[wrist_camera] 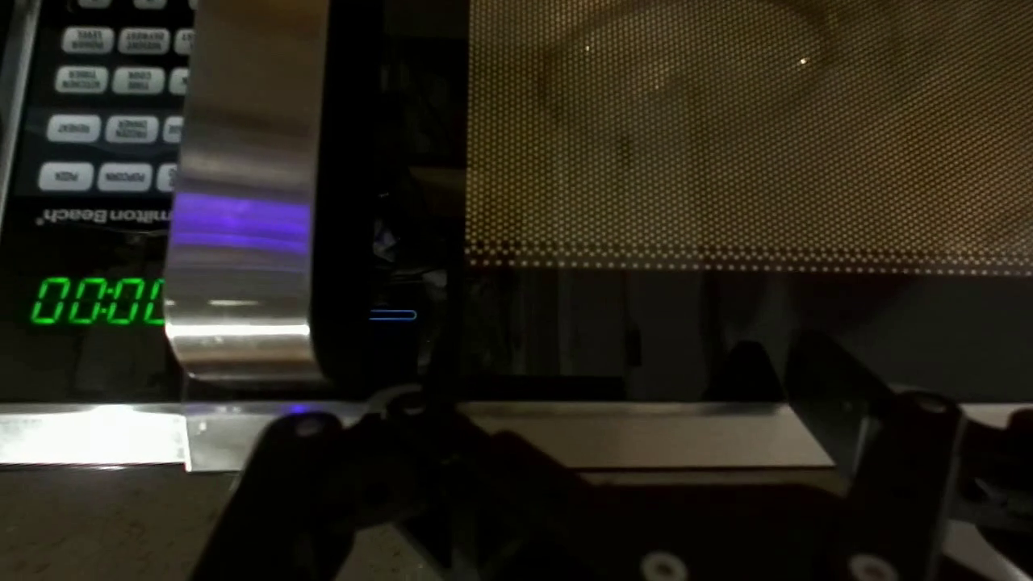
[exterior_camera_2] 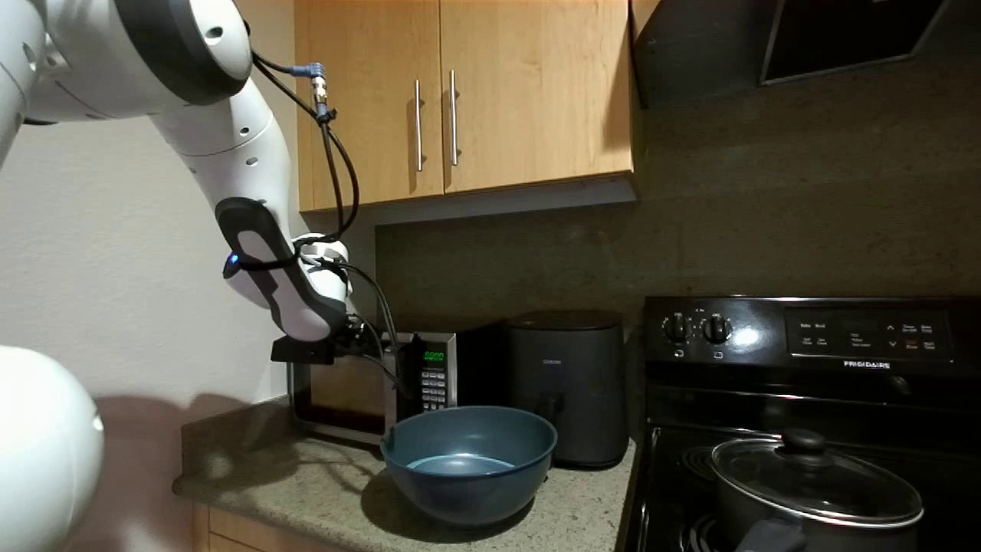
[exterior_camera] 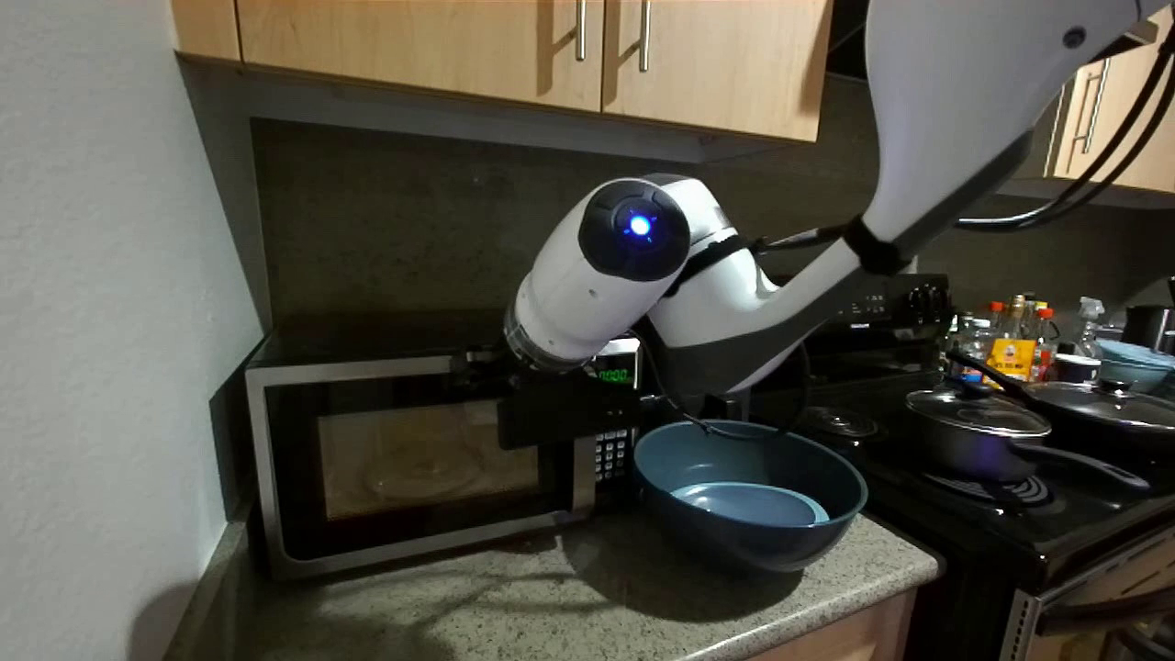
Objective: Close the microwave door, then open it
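Note:
The microwave (exterior_camera: 612, 459) stands on the counter by the wall, its green display lit. Its microwave door (exterior_camera: 422, 459), with a large dark window, looks shut, about flush with the front; it also shows in an exterior view (exterior_camera_2: 345, 395). The wrist view is upside down and shows the door (wrist_camera: 726, 121) with its silver handle (wrist_camera: 242, 161) beside the button panel. My gripper (wrist_camera: 617, 391) is open, fingers wide apart, in front of the door's upper edge. One finger is near the handle; contact cannot be told. In both exterior views the gripper (exterior_camera: 477, 365) (exterior_camera_2: 351, 333) is dark and partly hidden.
A blue bowl (exterior_camera: 753, 542) with a lighter blue dish inside stands on the counter (exterior_camera: 477, 606) beside the microwave. A black appliance (exterior_camera_2: 567, 383) stands behind it. The stove (exterior_camera_2: 766, 337) holds a lidded pot (exterior_camera: 973, 441). Wooden cabinets (exterior_camera: 422, 46) hang above; a wall (exterior_camera: 101, 275) is alongside.

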`<state>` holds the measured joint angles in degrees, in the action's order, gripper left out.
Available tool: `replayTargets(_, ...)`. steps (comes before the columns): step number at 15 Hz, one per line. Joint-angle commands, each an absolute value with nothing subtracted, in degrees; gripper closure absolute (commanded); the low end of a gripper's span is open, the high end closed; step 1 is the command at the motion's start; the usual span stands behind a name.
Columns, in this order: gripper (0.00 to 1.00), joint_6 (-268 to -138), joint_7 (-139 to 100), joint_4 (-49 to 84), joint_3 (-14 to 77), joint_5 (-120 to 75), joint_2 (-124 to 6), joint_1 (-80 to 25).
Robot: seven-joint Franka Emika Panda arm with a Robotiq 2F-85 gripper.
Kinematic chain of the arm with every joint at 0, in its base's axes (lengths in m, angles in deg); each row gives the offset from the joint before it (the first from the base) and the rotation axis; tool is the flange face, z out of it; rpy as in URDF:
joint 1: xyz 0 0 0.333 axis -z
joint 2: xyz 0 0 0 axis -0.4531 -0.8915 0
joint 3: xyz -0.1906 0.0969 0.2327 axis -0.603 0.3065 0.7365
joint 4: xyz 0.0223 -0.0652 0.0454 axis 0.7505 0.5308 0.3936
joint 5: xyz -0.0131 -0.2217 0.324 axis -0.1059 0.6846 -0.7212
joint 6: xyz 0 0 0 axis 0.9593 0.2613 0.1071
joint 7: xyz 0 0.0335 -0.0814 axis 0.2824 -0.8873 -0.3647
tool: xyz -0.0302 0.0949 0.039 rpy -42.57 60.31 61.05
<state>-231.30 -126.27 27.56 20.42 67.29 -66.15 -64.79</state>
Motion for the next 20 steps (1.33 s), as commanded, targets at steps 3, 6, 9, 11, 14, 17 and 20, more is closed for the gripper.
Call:
replayTargets(3, 0.0, -221.7, -137.4, 23.9, 19.1, 76.6, -69.1, -67.5)
replayTargets(6, 0.0, -215.1, -143.0, 23.7, 19.4, 81.2, -70.4, -68.6)
replayTargets(9, 0.0, -207.8, -143.2, 23.5, 29.1, 82.9, -70.6, -61.3)
replayTargets(11, 0.0, -203.0, -143.4, 23.1, 33.2, 84.0, -71.5, -58.6)
replayTargets(14, 0.0, -196.6, -142.4, 21.3, 39.3, 84.0, -73.5, -53.8)
replayTargets(17, 0.0, -192.4, -140.6, 18.9, 43.0, 81.9, -75.6, -50.9)
replayTargets(20, 0.0, -190.8, -139.7, 17.4, 45.5, 79.3, -76.4, -49.2)
